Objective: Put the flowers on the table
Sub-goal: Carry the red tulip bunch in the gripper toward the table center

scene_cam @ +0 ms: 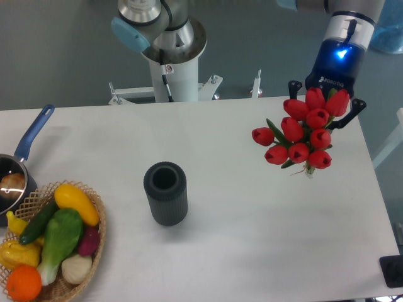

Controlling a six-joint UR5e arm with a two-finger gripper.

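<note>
The flowers [301, 134], a bunch of red tulips with green leaves, hang above the right end of the white table [245, 214] with their heads turned toward the camera. My gripper [325, 106] comes down from the top right and is shut on the flowers. Its black finger links show on both sides of the bunch, while the fingertips and most of the stems are hidden behind the blooms. A short bit of stem pokes out below the bunch, with a faint shadow under it on the table.
A dark ribbed cylinder vase [165, 193] stands left of the table's centre. A wicker basket [101, 221] of vegetables sits at the front left, a blue-handled pot [33, 133] behind it. The arm's base [170, 60] is at the far edge. A black object [393, 272] sits off the front right corner.
</note>
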